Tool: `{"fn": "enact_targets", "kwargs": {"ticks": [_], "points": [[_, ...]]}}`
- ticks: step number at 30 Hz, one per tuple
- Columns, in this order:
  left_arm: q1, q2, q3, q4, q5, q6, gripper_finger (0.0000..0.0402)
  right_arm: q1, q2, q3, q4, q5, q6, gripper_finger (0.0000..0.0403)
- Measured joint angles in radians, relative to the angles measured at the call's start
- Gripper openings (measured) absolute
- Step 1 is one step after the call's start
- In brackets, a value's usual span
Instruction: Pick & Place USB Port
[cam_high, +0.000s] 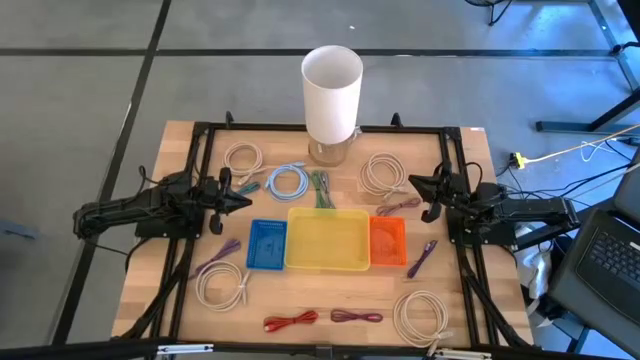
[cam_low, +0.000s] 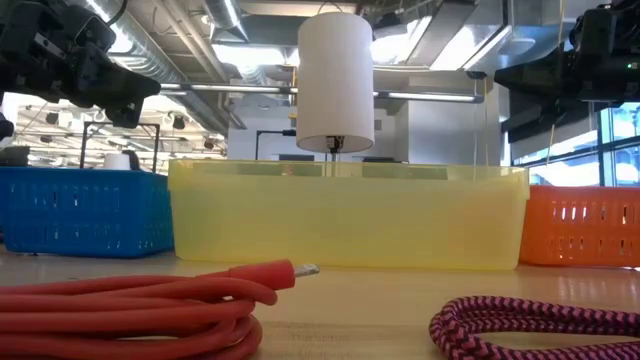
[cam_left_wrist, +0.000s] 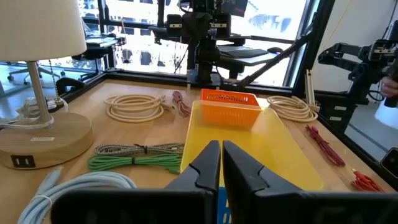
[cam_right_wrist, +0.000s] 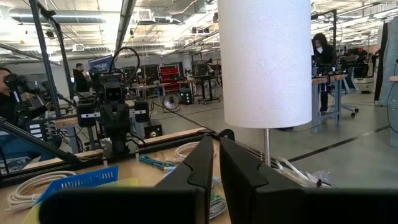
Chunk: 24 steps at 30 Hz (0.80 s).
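Note:
Several coiled USB cables lie flat on the wooden table: cream (cam_high: 242, 157), light blue (cam_high: 287, 182), green (cam_high: 321, 187), another cream (cam_high: 383, 172), purple (cam_high: 421, 257), red (cam_high: 290, 321). A white-shaded lamp (cam_high: 332, 95) stands at the far edge; its wooden base shows two USB ports (cam_left_wrist: 23, 162). My left gripper (cam_high: 245, 201) (cam_left_wrist: 221, 163) hovers shut left of the light blue coil, above the table. My right gripper (cam_high: 412, 182) (cam_right_wrist: 216, 163) hovers shut beside the right cream coil. Neither touches anything.
Blue (cam_high: 266, 244), yellow (cam_high: 327, 240) and orange (cam_high: 388, 242) baskets stand in a row at the table's middle. More cables lie near the front edge: cream coils (cam_high: 222, 287) (cam_high: 420, 315), maroon (cam_high: 357, 317). A black frame (cam_high: 200, 140) borders the table. People show in the room beyond.

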Motion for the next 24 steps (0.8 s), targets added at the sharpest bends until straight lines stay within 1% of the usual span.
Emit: {"fn": "enact_targets", "kwargs": {"ticks": [4,10,13,18,20,22,24], "points": [[0.0,0.0,0.0,0.0,0.0,0.0,0.0009,0.0,-0.001,0.0,0.006,0.005,0.003,0.0032],[0.0,0.0,0.0,0.01,-0.002,0.0,0.0012,0.0,-0.001,0.0,0.009,0.0,0.082,0.0032],[0.0,0.0,0.0,0.063,-0.006,-0.024,0.0012,0.0,-0.001,0.0,0.01,0.0,0.074,0.0032],[-0.002,0.0,0.0,0.239,-0.08,-0.048,0.0008,0.0,0.003,0.014,0.028,-0.025,0.027,0.0033],[-0.002,0.0,0.0,0.313,-0.136,0.011,0.0006,0.0,0.018,0.05,0.01,-0.026,0.005,0.0033],[-0.001,0.0,0.0,0.381,-0.205,0.031,0.0006,0.0,0.052,0.099,-0.036,-0.026,-0.002,0.0033],[-0.002,0.008,0.0,0.413,-0.232,0.042,0.0007,0.0,0.107,0.159,-0.103,-0.026,-0.021,0.0033]]}}
